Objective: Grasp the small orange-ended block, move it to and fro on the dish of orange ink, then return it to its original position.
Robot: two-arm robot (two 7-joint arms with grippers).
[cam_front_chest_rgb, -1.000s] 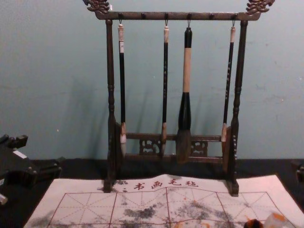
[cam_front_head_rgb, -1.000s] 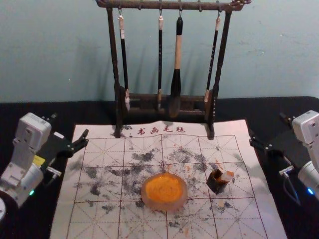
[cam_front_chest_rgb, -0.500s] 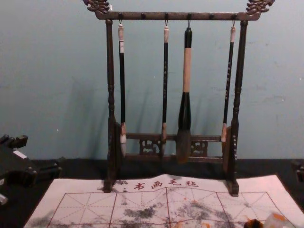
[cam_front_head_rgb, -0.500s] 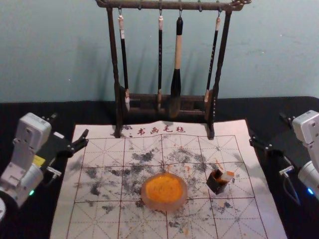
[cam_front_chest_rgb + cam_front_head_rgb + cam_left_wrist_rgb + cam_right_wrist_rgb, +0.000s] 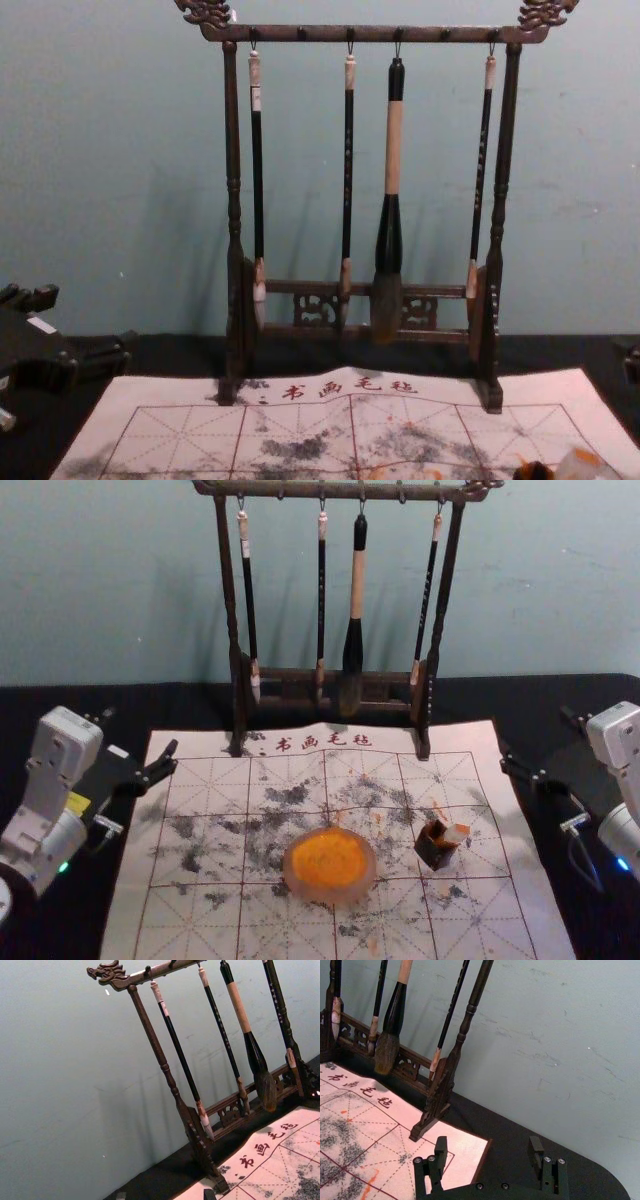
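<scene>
Black right gripper [image 5: 535, 739] gapes at right, black left gripper [image 5: 141, 732] at left; clipping the dark boxy holder [image 5: 435, 850] could topple the small pale orange-ended block [image 5: 457, 834] beside it.

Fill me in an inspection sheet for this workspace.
Surface: gridded mat, smudged dark, with orange marks.
Ink dish: on the mat, orange inside.
Block: orange-ended, at the small dark container; in or beside it, cannot tell.
Clutter: nothing seen.
Left gripper: by the mat's left edge, jaws apart, holding nothing.
Right gripper: by the right edge, same state.
Cables: thin loop beside right arm.
Surroundings: rack with four hanging brushes, wall behind.
</scene>
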